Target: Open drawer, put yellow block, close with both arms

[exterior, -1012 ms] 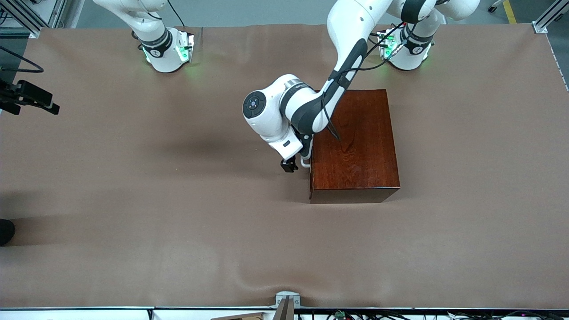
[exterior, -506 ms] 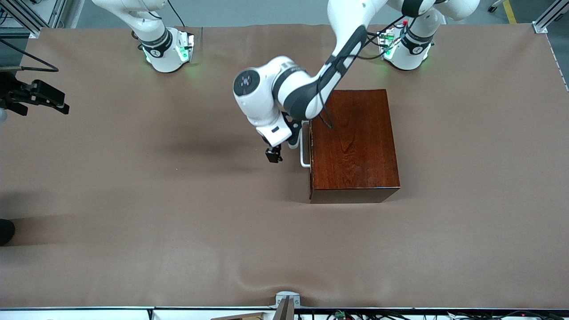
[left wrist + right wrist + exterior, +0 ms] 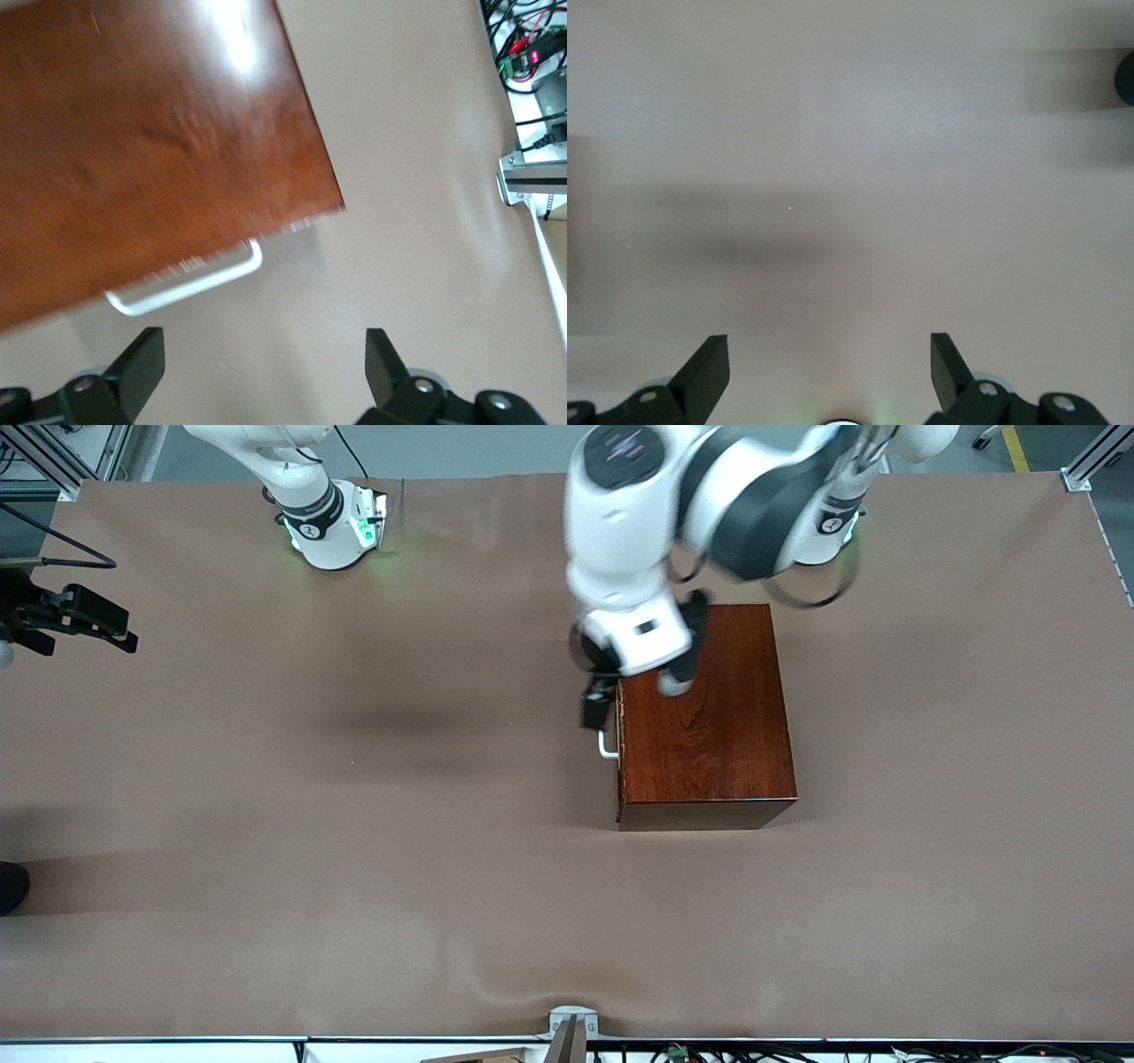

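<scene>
The glossy mahogany box (image 3: 709, 717) stands mid-table, and its drawer is shut. The white bar handle (image 3: 605, 746) shows on the side facing the right arm's end. It also shows in the left wrist view (image 3: 190, 279) below the box top (image 3: 151, 133). My left gripper (image 3: 595, 707) is up in the air over the handle edge of the box, open and empty (image 3: 263, 359). My right gripper (image 3: 830, 363) is open and empty over bare table at the right arm's end (image 3: 93, 622), waiting. The yellow block is out of view.
The brown table cover (image 3: 354, 868) spreads all round the box. The arm bases (image 3: 332, 527) stand along the edge farthest from the front camera. A metal bracket (image 3: 571, 1020) sits at the nearest edge. A dark round thing (image 3: 1127, 78) lies at the right wrist view's border.
My left arm has risen and swung back toward the box, and its gripper has left the handle and now hangs above it. The drawer stays shut. The right gripper shifted slightly a second ago.
</scene>
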Tool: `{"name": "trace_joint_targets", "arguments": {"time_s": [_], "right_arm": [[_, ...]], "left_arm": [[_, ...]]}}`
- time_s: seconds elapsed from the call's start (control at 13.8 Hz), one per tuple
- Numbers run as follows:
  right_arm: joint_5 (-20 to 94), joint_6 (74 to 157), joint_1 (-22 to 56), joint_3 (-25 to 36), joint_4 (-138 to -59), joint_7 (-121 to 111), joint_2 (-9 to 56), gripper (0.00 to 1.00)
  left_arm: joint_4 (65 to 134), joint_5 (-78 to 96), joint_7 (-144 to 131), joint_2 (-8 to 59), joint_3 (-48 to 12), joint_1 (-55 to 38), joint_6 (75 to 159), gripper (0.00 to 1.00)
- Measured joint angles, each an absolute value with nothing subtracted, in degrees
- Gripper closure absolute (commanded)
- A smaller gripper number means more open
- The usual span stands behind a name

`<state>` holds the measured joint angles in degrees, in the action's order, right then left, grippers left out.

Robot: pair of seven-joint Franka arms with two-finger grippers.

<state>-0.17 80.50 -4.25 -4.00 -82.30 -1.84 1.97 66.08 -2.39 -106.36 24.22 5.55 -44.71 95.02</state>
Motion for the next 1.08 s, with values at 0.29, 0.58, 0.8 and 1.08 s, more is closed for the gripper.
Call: {"name": "trace_joint_targets", "arguments": {"time_s": [0.29,0.58,0.8,1.08], "right_arm": [[-0.17,80.5,-4.25,-4.0,-82.29,-1.84,1.97,0.0],[-0.17,80.5,-4.25,-4.0,-82.29,-1.84,1.97,0.0],[-0.17,80.49,-4.25,-3.99,-82.29,-1.84,1.97,0.0],[-0.17,80.49,-4.25,-3.99,-82.29,-1.84,1.97,0.0]], "left_arm": [[66.55,-2.17,-83.58,17.05,5.56,-37.27,85.43,0.0],[67.03,-2.14,-63.97,14.29,5.56,-29.61,78.78,0.0],[67.61,-2.12,-54.29,14.03,5.52,-25.16,77.54,0.0],[67.94,-2.12,-40.62,14.03,5.53,-19.58,77.12,0.0]]}}
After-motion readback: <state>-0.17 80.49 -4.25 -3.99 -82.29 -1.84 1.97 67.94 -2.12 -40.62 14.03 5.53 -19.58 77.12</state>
